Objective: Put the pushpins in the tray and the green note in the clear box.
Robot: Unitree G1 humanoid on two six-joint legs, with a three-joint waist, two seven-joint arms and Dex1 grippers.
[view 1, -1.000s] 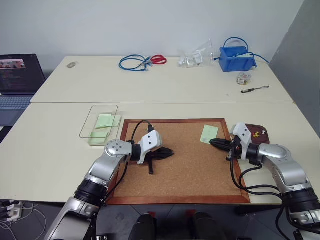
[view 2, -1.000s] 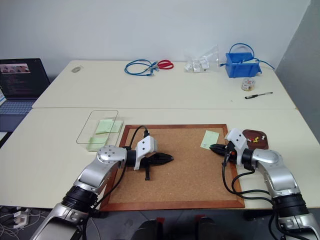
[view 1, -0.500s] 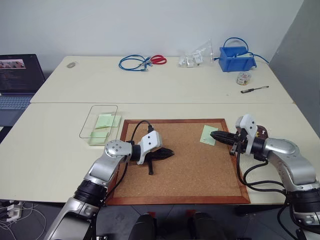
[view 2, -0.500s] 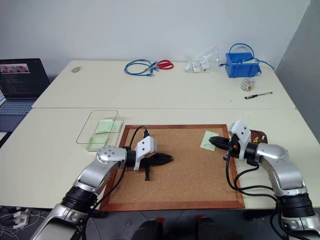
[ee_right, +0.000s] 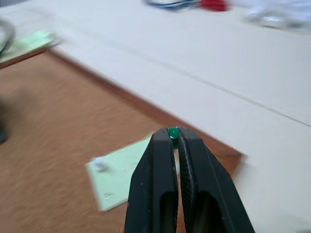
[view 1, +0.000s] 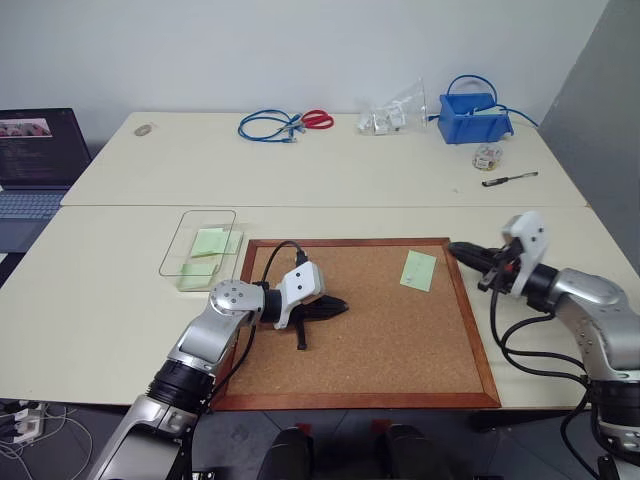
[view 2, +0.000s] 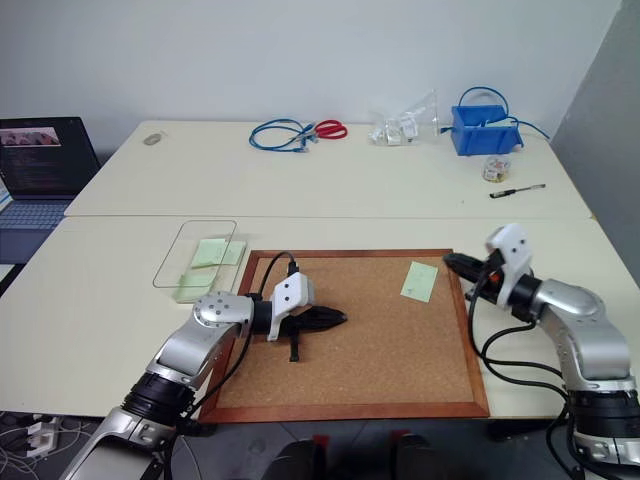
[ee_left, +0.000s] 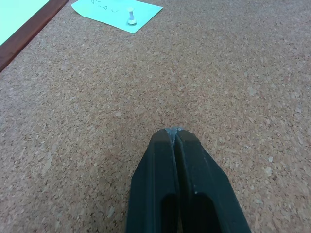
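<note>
So far the job is only partly done. The right gripper [ee_right: 174, 135], raised above the right edge of the cork board [view 1: 370, 340], has its jaws pinched on a green pushpin [ee_right: 173, 131], which in my judgement still has to go to the tray; the tray itself cannot be made out behind that arm. The green note [view 1: 418, 269] lies flat on the cork board near its far right corner, and a whitish pushpin [ee_left: 130, 16] stands in it, so the note is not free yet. The clear box [view 1: 200, 243] sits just off the board's far left corner and already holds pale green paper. The left gripper [ee_left: 176, 133], jaws pressed together and empty, hangs low over the bare cork, well apart from the note. Left to do, as I read it: drop the green pin, pull the whitish one, and carry the note across to the box.
</note>
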